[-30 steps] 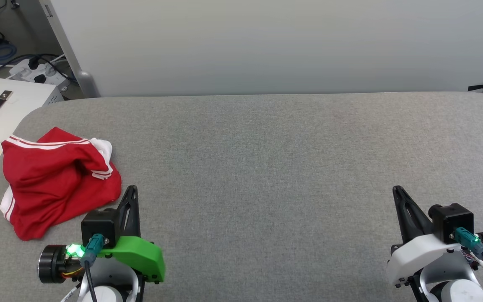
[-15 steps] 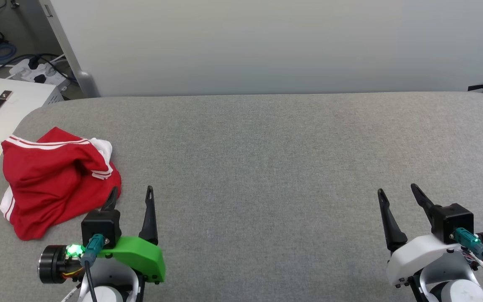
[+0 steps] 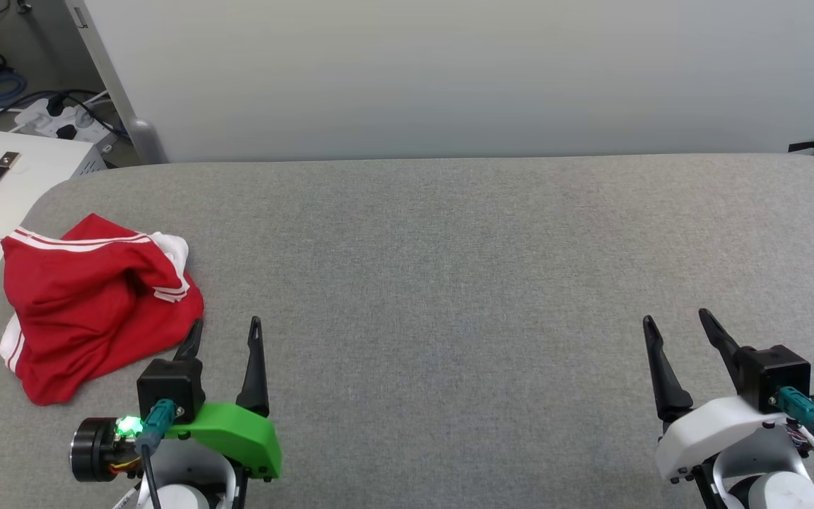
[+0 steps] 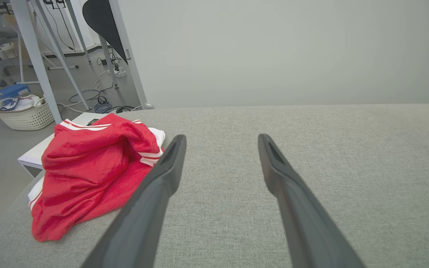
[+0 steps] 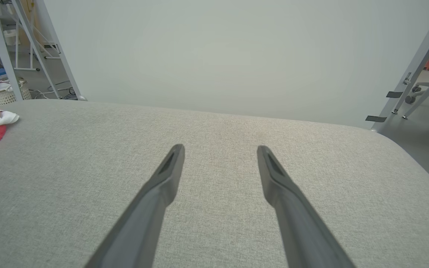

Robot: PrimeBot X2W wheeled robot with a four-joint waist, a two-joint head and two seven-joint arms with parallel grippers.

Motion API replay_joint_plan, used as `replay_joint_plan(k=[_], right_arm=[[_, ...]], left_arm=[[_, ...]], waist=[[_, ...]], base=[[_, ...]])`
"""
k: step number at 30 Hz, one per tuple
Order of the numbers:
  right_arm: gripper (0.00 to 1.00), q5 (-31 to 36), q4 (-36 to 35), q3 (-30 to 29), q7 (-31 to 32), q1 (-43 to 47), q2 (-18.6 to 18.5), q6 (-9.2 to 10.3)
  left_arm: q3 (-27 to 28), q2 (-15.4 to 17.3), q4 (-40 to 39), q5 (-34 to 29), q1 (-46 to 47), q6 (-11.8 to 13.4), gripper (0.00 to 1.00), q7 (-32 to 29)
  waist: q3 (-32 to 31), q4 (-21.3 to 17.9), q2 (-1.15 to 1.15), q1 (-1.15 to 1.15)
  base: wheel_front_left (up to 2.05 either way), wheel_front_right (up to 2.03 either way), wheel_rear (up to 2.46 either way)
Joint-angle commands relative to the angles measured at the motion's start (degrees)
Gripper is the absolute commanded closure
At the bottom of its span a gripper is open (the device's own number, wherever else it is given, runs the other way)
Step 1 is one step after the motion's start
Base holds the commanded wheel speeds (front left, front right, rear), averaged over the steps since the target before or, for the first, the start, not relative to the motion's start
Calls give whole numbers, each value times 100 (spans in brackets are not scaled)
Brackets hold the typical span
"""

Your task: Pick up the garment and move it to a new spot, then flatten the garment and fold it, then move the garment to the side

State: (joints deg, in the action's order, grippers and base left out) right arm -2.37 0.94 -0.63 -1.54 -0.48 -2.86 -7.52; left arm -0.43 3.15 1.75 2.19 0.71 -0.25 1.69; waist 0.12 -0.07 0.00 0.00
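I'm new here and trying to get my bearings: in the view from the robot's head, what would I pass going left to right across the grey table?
Red shirt → left hand → right hand. Both hands are open.

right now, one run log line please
phase: pre-pickup | garment: crumpled, table left end | left gripper: open, beside garment | right gripper: open, empty

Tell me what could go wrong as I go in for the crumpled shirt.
1. The shirt lies bunched at the table's left edge, next to a white box; a weak pinch could drag it off.
2. Its folds overlap, so the open left claw beside it may catch several layers.
3. The open right claw sits far across the table; reaching over may crowd the left arm.
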Motion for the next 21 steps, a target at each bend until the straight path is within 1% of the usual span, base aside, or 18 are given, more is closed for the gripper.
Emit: replay_joint_plan(k=[1, 21], right_arm=[[0, -86, 15, -20, -77, 4, -1, 0], [0, -300, -197, 9, -313, 43, -1, 1]], left_arm=[[-11, -5, 44, 67, 3, 22, 0, 60], [-66, -9, 186, 293, 16, -8, 0, 296]], waist=[[1, 1, 0, 0], [22, 29, 0, 0]], base=[[0, 0, 0], [0, 0, 0]])
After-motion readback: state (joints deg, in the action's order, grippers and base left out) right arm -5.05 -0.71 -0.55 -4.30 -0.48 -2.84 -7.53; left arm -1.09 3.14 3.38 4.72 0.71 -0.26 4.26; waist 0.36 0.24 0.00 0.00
